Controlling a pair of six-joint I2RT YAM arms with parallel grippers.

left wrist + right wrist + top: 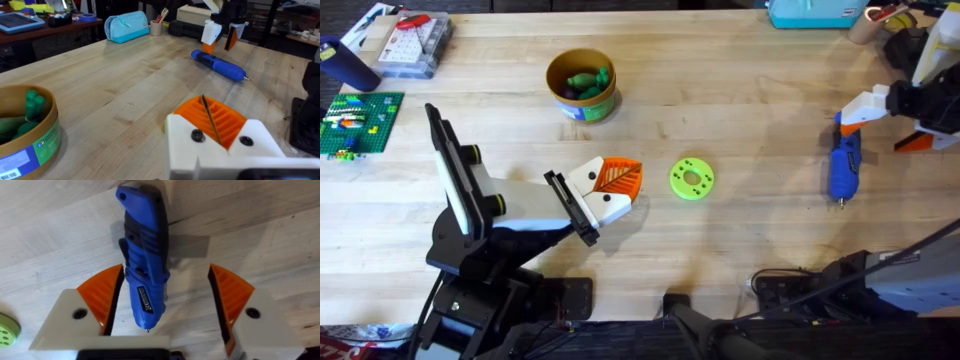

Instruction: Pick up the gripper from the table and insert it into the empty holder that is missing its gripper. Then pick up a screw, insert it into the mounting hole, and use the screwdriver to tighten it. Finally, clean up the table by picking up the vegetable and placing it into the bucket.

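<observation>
The right gripper's (165,312) jaws stood wide apart, 1 orange pad on each side of the screwdriver (144,255), neither touching it. The left gripper's (617,180) jaws were together, pads pressed flat with nothing between them, near the green disc (692,179) at mid-table.

The screwdriver lay flat on the table (750,120) toward the right edge, well apart from the disc. In the overhead view its long axis ran nearly straight toward and away from the arm bases, metal tip at the near end. In the right wrist view the body ran up the middle between the pads but sat closer to one pad than the other, slightly skewed.

That offset looked like the main risk: closing from here, the nearer pad would likely meet the body first and push or roll it sideways before the far pad arrived, leaving a crooked hold. A grip close to the tip end could also let the heavier handle droop once lifted.

The bucket (582,85) stood farther back on the left, green vegetables (588,82) already inside.
</observation>
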